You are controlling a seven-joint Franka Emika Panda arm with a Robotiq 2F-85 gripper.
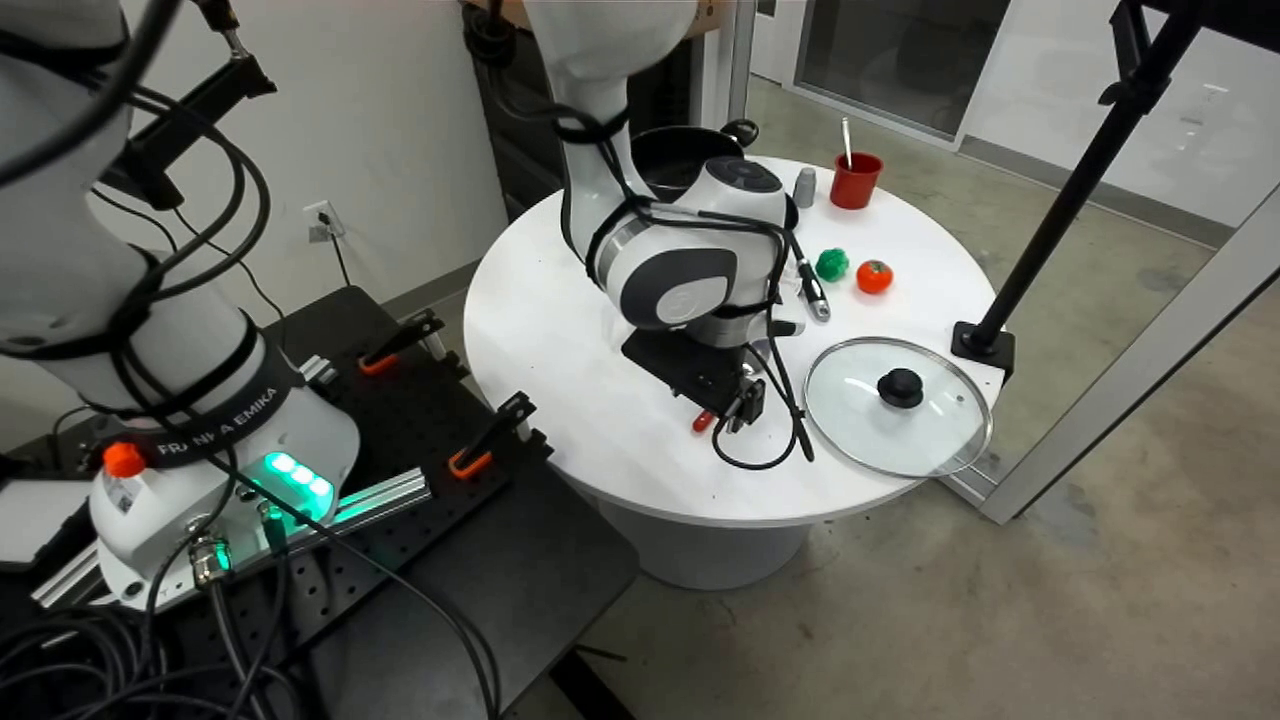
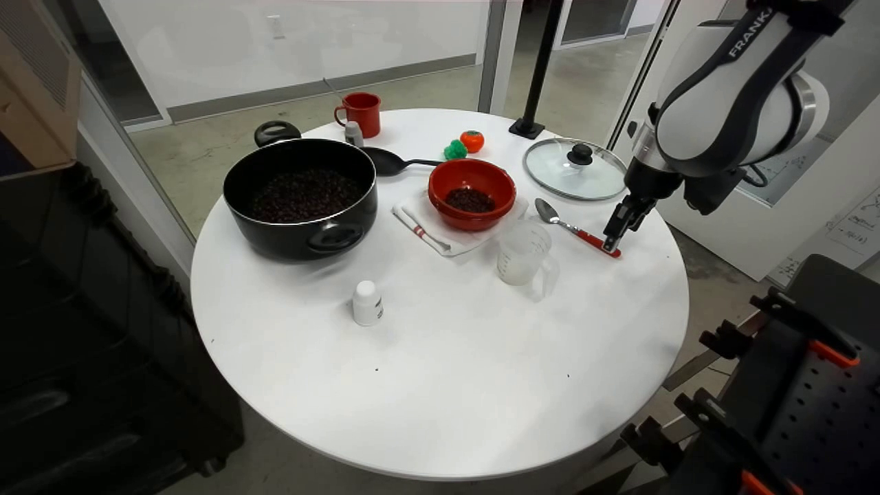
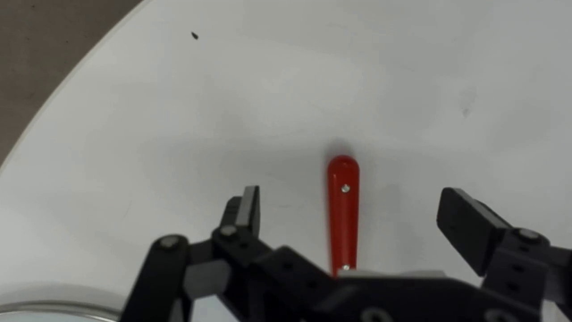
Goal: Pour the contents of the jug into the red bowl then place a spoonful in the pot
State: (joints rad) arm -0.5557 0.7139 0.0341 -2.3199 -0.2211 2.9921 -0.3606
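Observation:
The spoon [image 2: 568, 225] lies on the white table, its red handle pointing toward my gripper [image 2: 611, 242]. In the wrist view, my gripper [image 3: 350, 209] is open, with the red spoon handle [image 3: 343, 172] between its fingers, touching neither. The handle's lower part is hidden behind the gripper body. The clear jug [image 2: 521, 256] stands upright beside the spoon, with no dark contents visible in it. The red bowl [image 2: 474, 220] holds some dark beans and sits on a white napkin. The black pot [image 2: 271, 237] holds many dark beans; the arm partly hides it in an exterior view [image 1: 665, 150].
A glass lid [image 1: 850, 420] lies close to my gripper near the table edge. A black ladle [image 2: 388, 162], red mug [image 2: 364, 115], tomato [image 2: 472, 141] and green piece [image 2: 455, 150] are at the back. A white bottle [image 2: 368, 306] stands before the pot. A black pole [image 1: 1075, 170] rises by the lid.

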